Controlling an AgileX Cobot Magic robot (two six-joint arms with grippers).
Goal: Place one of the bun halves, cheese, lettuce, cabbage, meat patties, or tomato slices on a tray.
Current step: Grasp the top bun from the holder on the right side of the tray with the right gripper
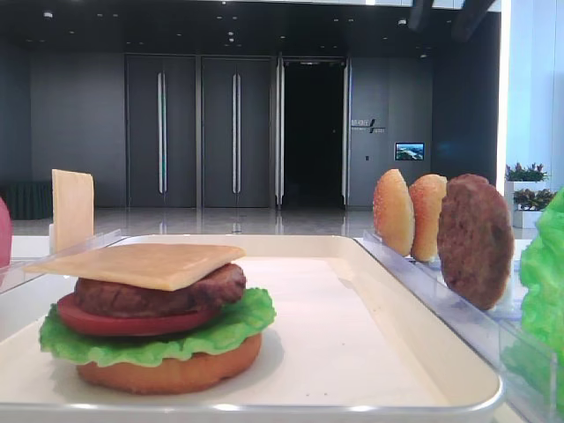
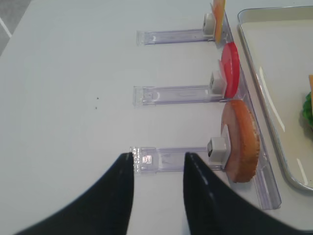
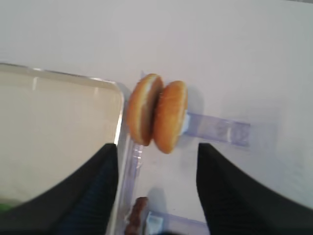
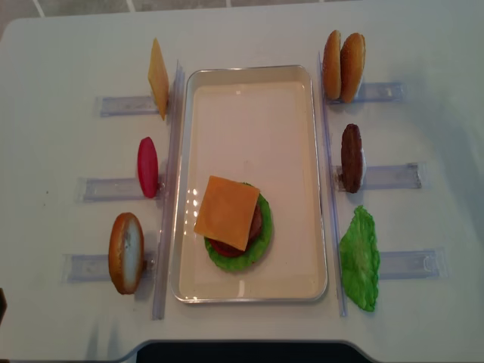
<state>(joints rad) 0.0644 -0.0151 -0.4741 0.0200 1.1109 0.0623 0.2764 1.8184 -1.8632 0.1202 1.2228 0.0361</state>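
Note:
The white tray (image 4: 249, 128) holds a stack of bun base, lettuce, tomato and patty with a cheese slice (image 4: 227, 212) on top. Two bun halves (image 4: 344, 66) stand on edge in the rack at the tray's far right. In the right wrist view my right gripper (image 3: 157, 147) is open and empty, its fingertips just short of those bun halves (image 3: 156, 112). A meat patty (image 4: 351, 157) and a lettuce leaf (image 4: 360, 257) stand nearer on that side. My left gripper (image 2: 158, 155) hangs open and empty over the outer end of a clear rack, left of the flat bun base (image 2: 242, 139).
Clear slotted racks (image 4: 121, 104) line both long sides of the tray. On the left they hold a spare cheese slice (image 4: 158, 78), a tomato slice (image 4: 147, 166) and the bun base (image 4: 125, 252). The tray's far half (image 4: 249, 106) is bare.

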